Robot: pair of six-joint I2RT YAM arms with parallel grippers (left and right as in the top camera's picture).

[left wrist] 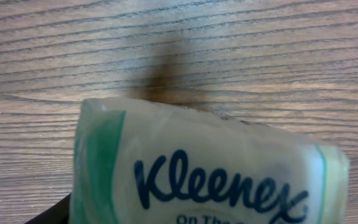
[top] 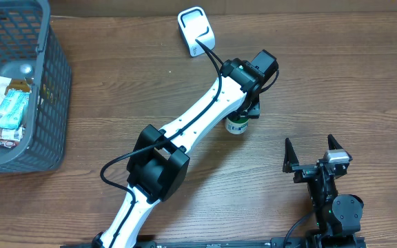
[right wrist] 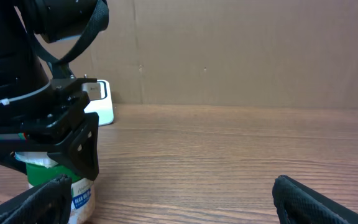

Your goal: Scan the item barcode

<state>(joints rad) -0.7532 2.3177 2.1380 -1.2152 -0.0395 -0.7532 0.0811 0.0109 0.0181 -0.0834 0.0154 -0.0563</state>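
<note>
The item is a green and white Kleenex pack [left wrist: 210, 168] that fills the lower part of the left wrist view, just above the wooden table. Seen from overhead, it is a small green and white shape [top: 236, 126] under my left gripper [top: 245, 114], which is shut on it. The right wrist view shows the item [right wrist: 58, 180] resting on the table between the left gripper's black fingers [right wrist: 79, 146]. No barcode shows. A white scanner [top: 197, 31] stands at the back of the table. My right gripper [top: 316, 157] waits open near the front right, empty.
A grey plastic basket [top: 54, 83] with several packets inside stands at the far left. The left arm [top: 185, 131] stretches diagonally across the table's middle. A cardboard wall [right wrist: 241, 50] closes the back.
</note>
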